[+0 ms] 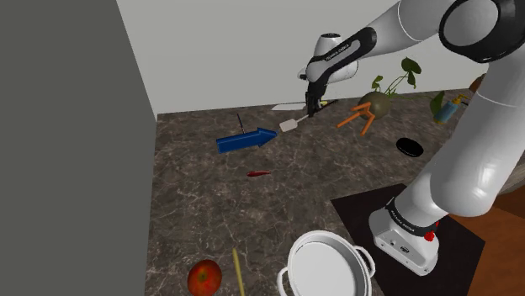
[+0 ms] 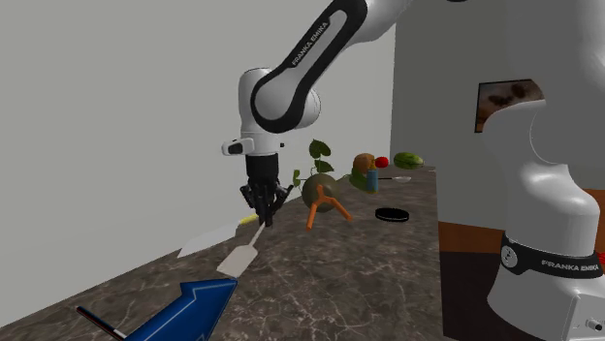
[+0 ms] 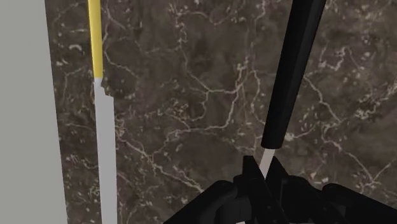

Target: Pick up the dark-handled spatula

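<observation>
Our gripper (image 2: 264, 218) is clamped on the spatula (image 2: 237, 259) at its pale neck, next to the black handle (image 3: 289, 70), with the blade tilted down close to the counter (image 2: 330, 281). We should lift straight up with a firm grip, keeping clear of the knife (image 3: 105, 159) just beside it

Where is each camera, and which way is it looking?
Shoulder view: beside and behind the stand, looking down across the counter; arm and gripper show.
Second exterior view: low beside the counter, looking along it; arm and gripper show.
Wrist view: on the hand, facing the counter; fingers clasp the spatula.
Shared: both exterior views show the held spatula and blue arrow.
</observation>
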Available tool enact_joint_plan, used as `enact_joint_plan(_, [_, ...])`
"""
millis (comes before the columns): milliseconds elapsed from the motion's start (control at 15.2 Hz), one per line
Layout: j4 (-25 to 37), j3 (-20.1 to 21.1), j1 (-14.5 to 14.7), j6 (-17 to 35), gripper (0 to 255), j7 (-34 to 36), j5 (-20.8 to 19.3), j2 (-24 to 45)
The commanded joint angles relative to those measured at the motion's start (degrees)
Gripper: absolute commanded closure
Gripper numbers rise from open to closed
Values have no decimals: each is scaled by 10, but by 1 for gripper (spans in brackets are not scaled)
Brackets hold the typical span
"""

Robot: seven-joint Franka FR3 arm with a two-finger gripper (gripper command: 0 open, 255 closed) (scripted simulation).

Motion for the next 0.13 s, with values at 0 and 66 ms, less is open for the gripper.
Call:
enact_joint_plan(0, [0, -2, 2, -8, 255, 3, -5, -8])
enact_joint_plan(66, [0, -1, 2, -8, 255, 3, -5, -8])
